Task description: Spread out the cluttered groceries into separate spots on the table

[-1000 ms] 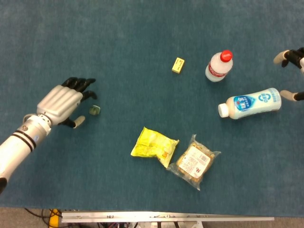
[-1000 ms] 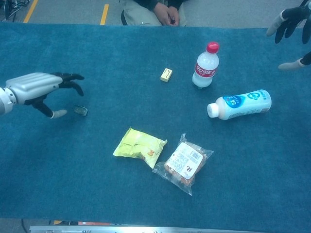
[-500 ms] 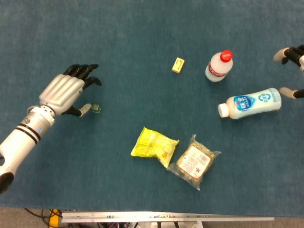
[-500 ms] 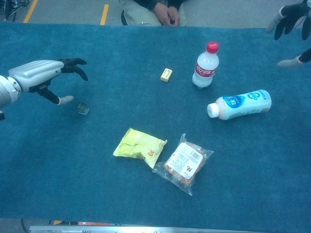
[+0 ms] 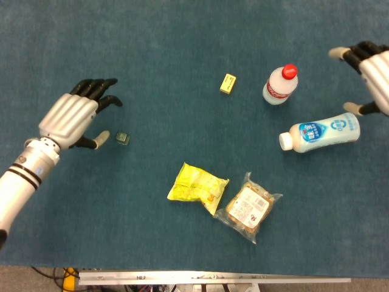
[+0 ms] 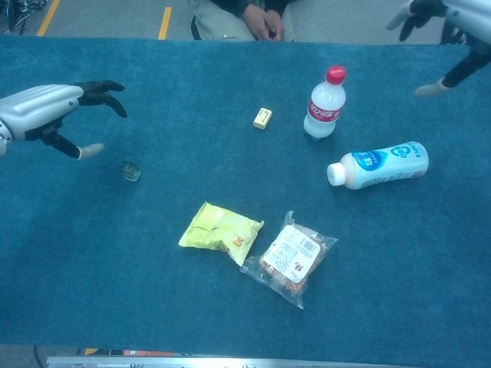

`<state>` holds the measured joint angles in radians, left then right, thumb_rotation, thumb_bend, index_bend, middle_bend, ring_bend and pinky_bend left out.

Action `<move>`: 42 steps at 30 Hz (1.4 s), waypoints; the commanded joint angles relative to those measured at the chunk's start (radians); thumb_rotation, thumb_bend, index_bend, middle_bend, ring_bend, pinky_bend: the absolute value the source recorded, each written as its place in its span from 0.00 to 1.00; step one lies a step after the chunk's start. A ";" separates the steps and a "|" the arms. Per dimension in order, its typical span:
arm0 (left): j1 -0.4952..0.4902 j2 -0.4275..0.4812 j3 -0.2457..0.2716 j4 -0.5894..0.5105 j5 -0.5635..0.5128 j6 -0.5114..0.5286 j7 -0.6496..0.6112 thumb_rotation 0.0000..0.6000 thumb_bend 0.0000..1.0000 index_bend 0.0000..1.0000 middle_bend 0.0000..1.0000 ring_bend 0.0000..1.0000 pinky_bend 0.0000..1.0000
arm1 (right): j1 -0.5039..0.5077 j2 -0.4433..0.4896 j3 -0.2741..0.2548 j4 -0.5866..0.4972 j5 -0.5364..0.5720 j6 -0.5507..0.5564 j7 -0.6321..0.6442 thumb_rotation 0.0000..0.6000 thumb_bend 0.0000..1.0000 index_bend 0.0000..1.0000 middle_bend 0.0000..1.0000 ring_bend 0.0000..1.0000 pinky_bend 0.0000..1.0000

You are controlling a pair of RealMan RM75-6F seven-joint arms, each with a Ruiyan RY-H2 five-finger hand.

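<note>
My left hand (image 5: 72, 120) (image 6: 47, 111) hovers open at the table's left, just left of a small green wrapped sweet (image 5: 123, 139) (image 6: 130, 171) lying free on the cloth. My right hand (image 5: 371, 76) (image 6: 453, 23) is open at the far right edge, beyond the lying white milk bottle (image 5: 320, 132) (image 6: 378, 164). A red-capped clear bottle (image 5: 279, 85) (image 6: 324, 103) stands upright. A small yellow block (image 5: 227, 83) (image 6: 262, 118) lies left of it. A yellow snack bag (image 5: 196, 185) (image 6: 220, 231) and a clear packet of brown snacks (image 5: 248, 207) (image 6: 289, 257) lie side by side, nearly touching, near the front.
The blue cloth-covered table (image 5: 182, 48) fills both views. A seated person's hands (image 6: 262, 18) show beyond the far edge. A metal rail (image 5: 213, 278) runs along the front edge.
My left hand has drawn back left and upward. My right hand has moved further into the head view, beyond the milk bottle.
</note>
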<state>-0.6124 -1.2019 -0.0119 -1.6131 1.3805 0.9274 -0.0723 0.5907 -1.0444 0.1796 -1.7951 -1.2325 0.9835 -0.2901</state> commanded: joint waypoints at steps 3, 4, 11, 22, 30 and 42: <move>0.022 0.040 0.016 -0.045 0.024 0.025 0.009 1.00 0.36 0.24 0.04 0.00 0.04 | 0.085 -0.076 0.031 0.047 0.108 -0.060 -0.103 1.00 0.00 0.22 0.31 0.22 0.39; 0.027 0.050 0.021 -0.056 0.030 0.029 0.011 1.00 0.36 0.24 0.04 0.00 0.04 | 0.104 -0.095 0.034 0.062 0.134 -0.070 -0.128 1.00 0.00 0.22 0.31 0.22 0.39; 0.054 0.095 0.041 -0.101 0.056 0.052 0.015 1.00 0.36 0.24 0.04 0.00 0.04 | 0.199 -0.197 0.038 0.138 0.274 -0.107 -0.247 1.00 0.00 0.22 0.31 0.22 0.39; 0.078 0.126 0.061 -0.110 0.064 0.045 0.003 1.00 0.36 0.24 0.04 0.00 0.04 | 0.312 -0.277 0.008 0.187 0.449 -0.161 -0.354 1.00 0.00 0.20 0.31 0.22 0.39; 0.085 0.125 0.065 -0.106 0.072 0.036 -0.011 1.00 0.36 0.24 0.04 0.00 0.04 | 0.359 -0.322 -0.026 0.219 0.500 -0.154 -0.390 1.00 0.00 0.20 0.31 0.22 0.39; 0.090 0.118 0.059 -0.101 0.085 0.036 -0.041 1.00 0.36 0.24 0.04 0.00 0.04 | 0.389 -0.377 -0.051 0.278 0.521 -0.139 -0.383 1.00 0.01 0.28 0.37 0.30 0.49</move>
<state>-0.5223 -1.0833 0.0478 -1.7144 1.4647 0.9636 -0.1127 0.9775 -1.4179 0.1311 -1.5204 -0.7121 0.8437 -0.6737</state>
